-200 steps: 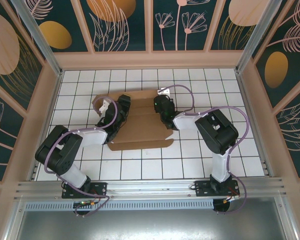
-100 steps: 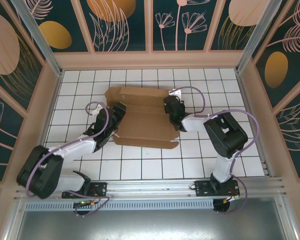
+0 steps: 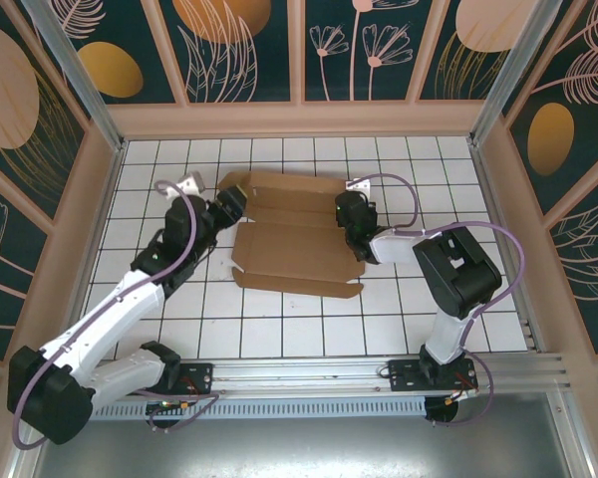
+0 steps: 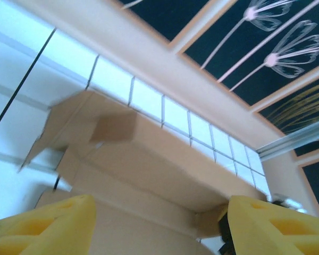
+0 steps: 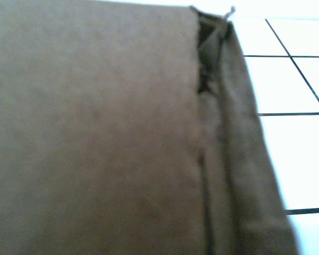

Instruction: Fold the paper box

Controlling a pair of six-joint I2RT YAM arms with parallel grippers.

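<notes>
Worktop (image 3: 279, 334) of white squares with dark grid lines forms the floor of the cell. It is fenced on three sides by panelled walls (image 3: 239, 50) of dark teal printed with pale flowers and orange discs. A metal rail (image 3: 299, 370) runs along the near edge and carries both arm bases.

The paper box (image 3: 294, 249) lies on the far middle of the worktop, between the two arms. It is a plain brown cardboard sheet, opened out and creased, turned a little so that its near edge slopes toward the right. Its far panels are partly raised. In the left wrist view the paper box (image 4: 149, 164) shows a long wall standing up along the far side, with a flap bent out at its left end.

The left arm (image 3: 105, 319) stretches from the near left corner diagonally to the box's far left corner. The right arm (image 3: 448, 274) bends at its elbow on the right and reaches back left to the box's right edge.

The left fingers (image 3: 229, 206) sit at that far left corner. Seen from the wrist, the left fingers (image 4: 42, 226) are yellow and stand wide apart, open, with cardboard lying between and beyond them. The right fingers (image 3: 347, 217) are closed at the right edge of the sheet; whether cardboard is pinched between them cannot be told.

The right wrist view is close and blurred: the paper box (image 5: 95, 133) with a doubled strip down its right side, white tiles beyond.
</notes>
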